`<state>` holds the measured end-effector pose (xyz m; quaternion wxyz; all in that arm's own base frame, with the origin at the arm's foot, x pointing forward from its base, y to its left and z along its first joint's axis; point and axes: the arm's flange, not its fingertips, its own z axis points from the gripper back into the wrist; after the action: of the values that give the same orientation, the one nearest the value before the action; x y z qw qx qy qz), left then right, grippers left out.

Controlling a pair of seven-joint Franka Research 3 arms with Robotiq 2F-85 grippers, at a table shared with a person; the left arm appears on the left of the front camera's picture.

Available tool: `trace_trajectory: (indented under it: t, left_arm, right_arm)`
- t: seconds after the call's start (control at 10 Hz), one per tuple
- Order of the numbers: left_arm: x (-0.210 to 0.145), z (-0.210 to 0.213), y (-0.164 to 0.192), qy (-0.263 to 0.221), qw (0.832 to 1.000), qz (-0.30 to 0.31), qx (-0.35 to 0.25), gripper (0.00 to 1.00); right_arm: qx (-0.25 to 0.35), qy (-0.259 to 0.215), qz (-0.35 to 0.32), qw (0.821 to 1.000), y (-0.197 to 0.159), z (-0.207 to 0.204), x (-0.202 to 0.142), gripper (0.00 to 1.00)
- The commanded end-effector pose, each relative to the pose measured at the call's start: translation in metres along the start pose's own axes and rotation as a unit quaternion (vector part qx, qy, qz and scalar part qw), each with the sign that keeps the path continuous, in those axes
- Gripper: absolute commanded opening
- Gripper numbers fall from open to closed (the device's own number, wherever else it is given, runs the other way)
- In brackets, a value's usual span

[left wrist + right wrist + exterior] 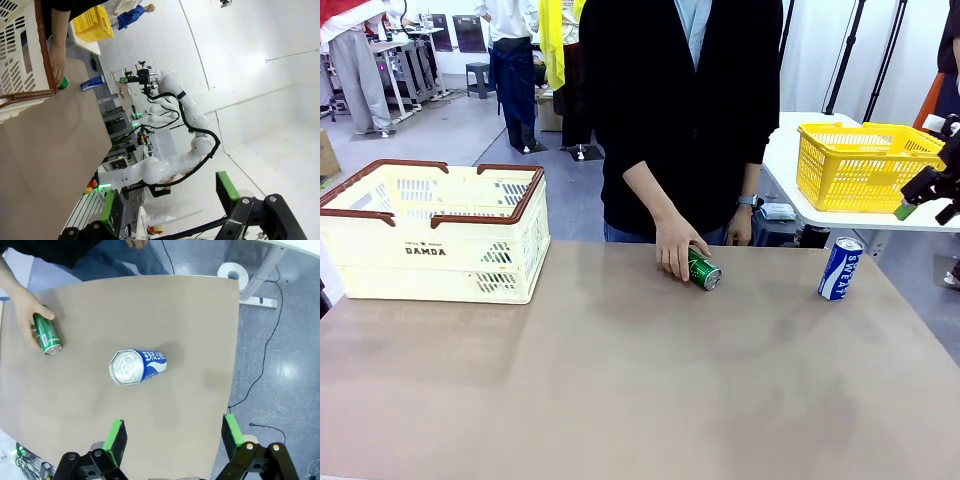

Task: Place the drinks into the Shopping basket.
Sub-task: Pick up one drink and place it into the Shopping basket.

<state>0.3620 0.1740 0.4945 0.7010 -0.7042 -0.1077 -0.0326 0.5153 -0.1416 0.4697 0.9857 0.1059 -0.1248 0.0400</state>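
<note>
Cream slotted plastic basket [430, 250], left; slim green aluminium can [704, 270] covered by a person's hand [675, 245]; upright blue-and-white can [840, 268] (unobstructed); left gripper [169, 197], right gripper [174, 432]: jaws spread.

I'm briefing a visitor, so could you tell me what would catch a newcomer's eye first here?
A person's hand grips a green can at the far edge of the table. A blue-and-white can stands upright to its right, the open right gripper raised nearby. The cream DAMDA basket sits at far left.
</note>
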Motion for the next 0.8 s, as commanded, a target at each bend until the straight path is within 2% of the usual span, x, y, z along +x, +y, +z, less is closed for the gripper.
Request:
trace_trajectory:
  t: [0.0,0.3,0.7]
  left_arm:
    - [0.0,-0.001,-0.003,-0.005,1.0,0.006,-0.006,1.0]
    - [0.0,-0.001,-0.003,-0.005,1.0,0.006,-0.006,1.0]
    - [0.0,-0.001,-0.003,-0.005,1.0,0.006,-0.006,1.0]
  right_arm:
    - [-0.001,0.002,0.017,1.0,0.022,-0.021,0.013,1.0]
    - [-0.018,0.01,0.018,1.0,0.063,-0.049,0.034,1.0]
    - [-0.049,0.042,0.012,0.998,0.072,-0.088,0.047,1.0]
